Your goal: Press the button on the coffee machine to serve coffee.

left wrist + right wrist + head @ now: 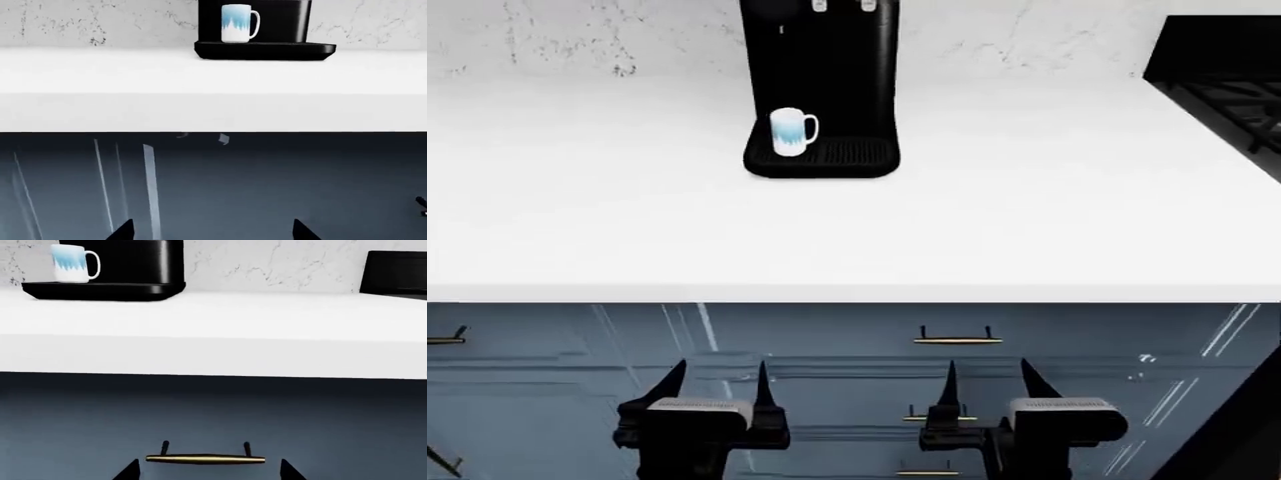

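The glossy black coffee machine (827,70) stands at the back of the white counter (854,240), small white buttons at its top edge. A white-and-blue mug (790,131) sits on its drip tray (857,154). No coffee stream shows. The machine also shows in the left wrist view (280,22) and the right wrist view (133,262). My left gripper (717,385) and right gripper (988,382) are open and empty, low in front of the blue cabinet fronts, well below and short of the machine.
A black gas stove (1221,70) sits at the counter's right end. Blue drawers with brass handles (957,340) lie under the counter edge; one handle (205,458) is just ahead of my right gripper.
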You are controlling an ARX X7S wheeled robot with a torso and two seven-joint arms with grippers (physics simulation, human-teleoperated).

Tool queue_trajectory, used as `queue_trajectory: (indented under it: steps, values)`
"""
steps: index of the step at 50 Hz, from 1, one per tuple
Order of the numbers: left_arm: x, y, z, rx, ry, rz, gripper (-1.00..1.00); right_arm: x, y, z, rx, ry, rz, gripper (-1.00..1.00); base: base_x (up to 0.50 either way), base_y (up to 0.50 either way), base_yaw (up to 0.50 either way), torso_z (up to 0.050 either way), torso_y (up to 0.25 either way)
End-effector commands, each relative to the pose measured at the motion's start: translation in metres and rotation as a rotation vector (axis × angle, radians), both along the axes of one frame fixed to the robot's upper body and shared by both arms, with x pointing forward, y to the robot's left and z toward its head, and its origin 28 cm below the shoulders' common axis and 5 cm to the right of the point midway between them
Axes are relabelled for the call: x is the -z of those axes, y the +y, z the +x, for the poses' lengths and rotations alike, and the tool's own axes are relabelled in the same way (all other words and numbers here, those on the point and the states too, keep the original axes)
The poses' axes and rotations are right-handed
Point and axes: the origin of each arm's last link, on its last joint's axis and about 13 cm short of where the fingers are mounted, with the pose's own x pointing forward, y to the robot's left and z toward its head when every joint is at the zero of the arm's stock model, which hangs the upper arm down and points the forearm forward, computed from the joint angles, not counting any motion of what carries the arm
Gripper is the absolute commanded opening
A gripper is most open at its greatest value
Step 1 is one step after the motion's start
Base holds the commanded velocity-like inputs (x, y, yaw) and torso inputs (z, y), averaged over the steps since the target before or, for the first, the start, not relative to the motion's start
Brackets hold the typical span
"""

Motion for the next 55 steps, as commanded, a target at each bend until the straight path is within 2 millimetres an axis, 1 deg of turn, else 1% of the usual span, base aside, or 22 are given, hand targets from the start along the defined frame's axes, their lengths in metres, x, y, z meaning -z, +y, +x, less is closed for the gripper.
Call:
queue_trajectory:
  steps: [1, 12, 26, 39, 45, 55]
  values:
    - [0.0004, 0.0009, -0.0004, 0.004, 0.005, 0.004, 1.0, 0.0006, 0.0002, 0.0001, 0.003, 0.003, -0.009, 1.0, 0.0, 0.5, 0.0, 0.0, 0.0]
    - [0.0011, 0.0, 0.0003, 0.008, 0.008, 0.019, 1.0, 0.001, 0.0003, 0.0002, 0.003, 0.005, -0.009, 1.0, 0.0, 0.45, 0.0, 0.0, 0.0]
    - [0.0008, -0.0041, -0.0004, 0.028, 0.0, 0.032, 1.0, 0.0011, 0.0004, 0.0001, 0.002, 0.009, -0.014, 1.0, 0.0, 0.03, 0.0, 0.0, 0.0]
    - [0.0016, 0.0027, -0.0034, 0.031, -0.009, 0.007, 1.0, 0.0008, 0.0005, 0.0, 0.008, 0.01, -0.018, 1.0, 0.0, 0.0, 0.0, 0.0, 0.0]
    - [-0.0007, -0.0011, -0.0016, 0.027, -0.02, 0.006, 1.0, 0.0009, 0.001, 0.0005, 0.006, 0.013, -0.023, 1.0, 0.0, 0.0, 0.0, 0.0, 0.0]
    - [-0.0017, -0.0025, -0.0007, 0.025, -0.028, 0.007, 1.0, 0.0008, 0.0011, 0.0006, 0.008, 0.016, -0.024, 1.0, 0.0, 0.0, 0.0, 0.046, 0.0]
